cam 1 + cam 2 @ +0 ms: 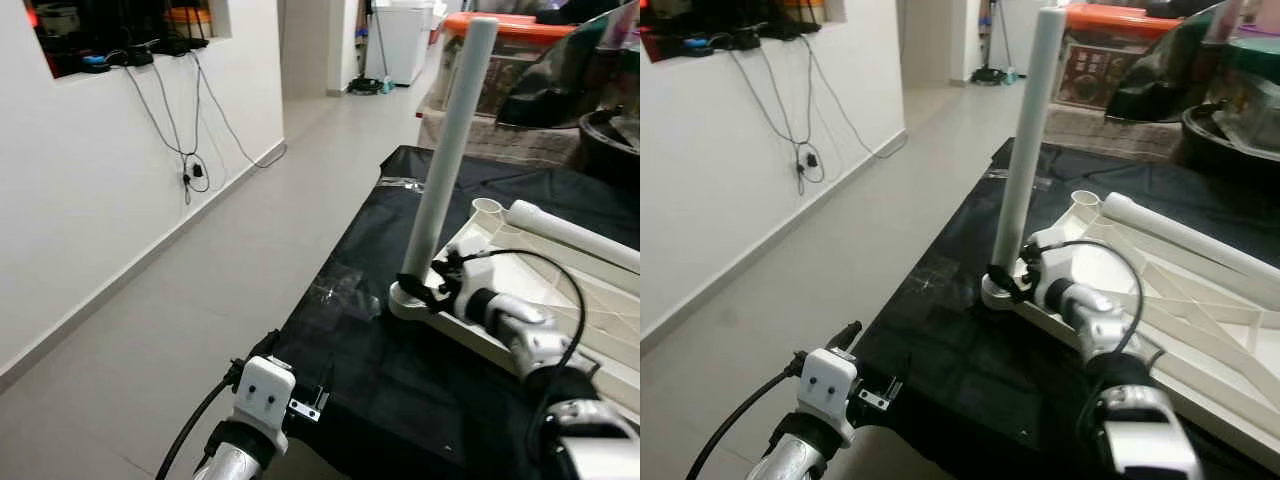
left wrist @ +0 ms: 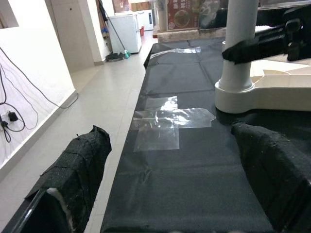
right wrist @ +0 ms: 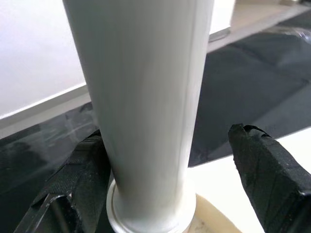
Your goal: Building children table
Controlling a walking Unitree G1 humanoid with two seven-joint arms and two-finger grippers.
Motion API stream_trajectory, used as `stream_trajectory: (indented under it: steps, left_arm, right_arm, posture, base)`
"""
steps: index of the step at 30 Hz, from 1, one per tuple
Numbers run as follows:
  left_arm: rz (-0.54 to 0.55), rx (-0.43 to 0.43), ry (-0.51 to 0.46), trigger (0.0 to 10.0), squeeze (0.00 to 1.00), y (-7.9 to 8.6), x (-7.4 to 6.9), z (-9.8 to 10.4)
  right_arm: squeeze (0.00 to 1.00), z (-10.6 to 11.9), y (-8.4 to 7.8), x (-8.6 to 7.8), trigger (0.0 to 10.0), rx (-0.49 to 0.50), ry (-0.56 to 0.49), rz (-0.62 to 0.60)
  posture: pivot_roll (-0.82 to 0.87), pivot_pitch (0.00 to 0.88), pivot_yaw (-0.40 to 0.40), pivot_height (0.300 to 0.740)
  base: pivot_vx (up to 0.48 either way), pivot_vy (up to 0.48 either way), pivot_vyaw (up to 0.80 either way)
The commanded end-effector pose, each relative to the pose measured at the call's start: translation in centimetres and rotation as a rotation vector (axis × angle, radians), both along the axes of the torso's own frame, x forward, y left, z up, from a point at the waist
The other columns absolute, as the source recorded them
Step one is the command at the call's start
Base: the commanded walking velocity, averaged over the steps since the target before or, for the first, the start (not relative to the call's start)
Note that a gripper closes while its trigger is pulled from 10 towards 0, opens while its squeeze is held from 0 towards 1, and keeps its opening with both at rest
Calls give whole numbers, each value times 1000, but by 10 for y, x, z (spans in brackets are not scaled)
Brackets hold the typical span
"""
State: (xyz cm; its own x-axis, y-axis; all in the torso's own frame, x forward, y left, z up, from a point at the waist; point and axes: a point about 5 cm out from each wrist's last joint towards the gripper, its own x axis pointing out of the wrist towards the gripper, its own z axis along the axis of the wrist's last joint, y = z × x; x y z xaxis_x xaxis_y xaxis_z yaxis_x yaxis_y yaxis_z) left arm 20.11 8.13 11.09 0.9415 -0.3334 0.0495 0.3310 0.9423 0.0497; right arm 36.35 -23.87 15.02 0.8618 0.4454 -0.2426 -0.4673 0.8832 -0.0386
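Observation:
A white children's table top [image 1: 560, 300] lies upside down on a table covered in black cloth [image 1: 400, 380]. One white leg [image 1: 450, 150] stands upright in the corner socket [image 2: 235, 97] nearest the floor side. My right gripper [image 3: 167, 141] is open around the foot of that leg: one finger [image 3: 87, 165] rests against it, the other [image 3: 262, 165] stands apart. A second white leg [image 1: 570, 235] lies flat on the top beside an empty socket [image 1: 487, 208]. My left gripper [image 2: 170, 179] is open, held above the cloth's near edge, pointing toward the standing leg.
Clear tape [image 2: 167, 121] is stuck on the cloth ahead of the left gripper. Grey tiled floor [image 1: 200, 290] runs along the table's left side to a white wall with hanging cables [image 1: 190, 150]. An orange-lidded box [image 1: 515, 50] stands beyond the table.

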Motion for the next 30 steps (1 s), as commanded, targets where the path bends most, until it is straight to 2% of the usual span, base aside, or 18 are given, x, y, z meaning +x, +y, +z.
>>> stream_trajectory:
  steps: [1,2,3,4,5,8,9,14,15,18,20,26,30]
  left_arm:
    - [6,-4,25,10000,0,0,-1,-4]
    - [6,-4,25,10000,0,0,-1,-4]
    - [6,-5,25,10000,0,0,-1,-4]
    - [6,-5,25,10000,0,0,-1,-4]
    - [7,-5,26,10000,0,0,-1,-3]
    - [8,-6,24,10000,0,0,-1,-3]
    - [10,-6,23,10000,0,0,0,-2]
    - [12,-6,21,10000,0,0,0,-2]
    - [12,-7,22,10000,0,0,-1,-2]
    - [11,-6,22,10000,0,0,-1,-2]
    - [10,-6,23,10000,0,-1,-1,-2]
    - [11,-6,23,10000,0,-1,-1,-2]
    - [10,-5,26,10000,0,0,-1,-2]
  right_arm:
    - [0,20,1,2,10000,-52,-4,161]
    - [0,20,1,2,10000,-52,-4,161]
    - [0,25,4,2,10000,-80,15,250]
    - [0,25,4,2,10000,-80,15,250]
    - [0,29,6,2,10000,-105,42,318]
    - [0,30,6,2,10000,-138,60,356]
    - [0,29,2,1,10000,-198,101,391]
    - [0,25,-5,-1,10000,-285,174,428]
    - [0,21,-8,-3,10000,-349,201,432]
    - [0,16,-10,-3,10000,-395,232,407]
    - [0,6,-12,-5,10000,-475,297,405]
    - [0,2,-12,-8,10000,-518,340,441]
    - [0,-1,-7,-7,10000,-611,375,488]
  posture:
    - [53,0,-22,740]
    - [53,0,-22,740]
    - [54,0,-27,740]
    - [54,0,-27,740]
    - [54,0,-27,740]
    - [59,0,-33,740]
    - [59,0,-33,740]
    - [67,0,-37,740]
    - [60,0,-33,740]
    - [60,0,-33,740]
    - [67,0,-31,740]
    - [65,0,-32,740]
    - [65,0,-32,740]
  base:
    - [0,0,0]
    - [0,0,0]
    - [0,0,0]
    - [0,0,0]
    - [0,0,0]
    - [0,0,0]
    - [0,0,0]
    - [0,0,0]
    - [0,0,0]
    - [0,0,0]
    - [0,0,0]
    - [0,0,0]
    - [0,0,0]
